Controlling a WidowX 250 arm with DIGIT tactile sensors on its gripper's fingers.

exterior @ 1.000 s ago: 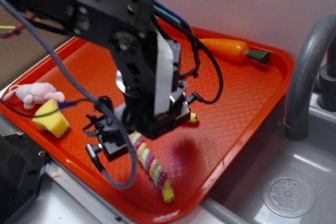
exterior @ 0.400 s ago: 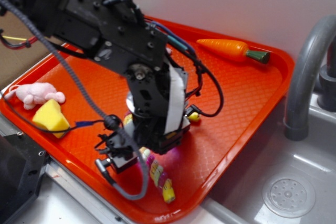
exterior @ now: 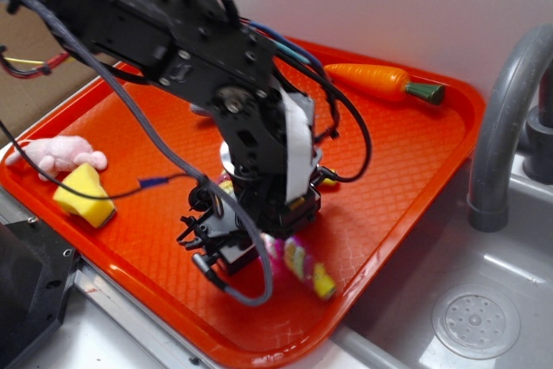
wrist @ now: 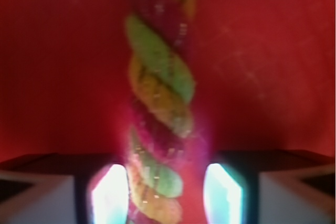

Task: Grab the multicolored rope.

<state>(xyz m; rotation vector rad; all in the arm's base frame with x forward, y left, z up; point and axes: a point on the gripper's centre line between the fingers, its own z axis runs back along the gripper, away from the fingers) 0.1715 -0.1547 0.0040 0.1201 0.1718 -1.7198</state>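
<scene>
The multicolored rope (exterior: 300, 262), twisted in yellow, pale green and magenta, lies on the orange tray (exterior: 406, 153) near its front edge. Most of it is hidden under the arm, and one yellow end cap sticks out to the right. My gripper (exterior: 259, 244) is low over the tray, straddling the rope. In the wrist view the rope (wrist: 160, 77) runs lengthwise between the two fingers of the gripper (wrist: 167, 195). The left finger (wrist: 110, 198) touches the rope, and a gap shows beside the right finger (wrist: 223, 192). The jaws stand open around it.
An orange carrot (exterior: 380, 81) lies at the tray's far edge. A yellow sponge (exterior: 84, 194) and a pink plush toy (exterior: 56, 155) sit at the tray's left. A grey faucet (exterior: 501, 118) and sink (exterior: 484, 317) are on the right.
The arm has dropped lower and shifted right over the rope. The rope's visible near end has swung right, away from the tray's front rim.
</scene>
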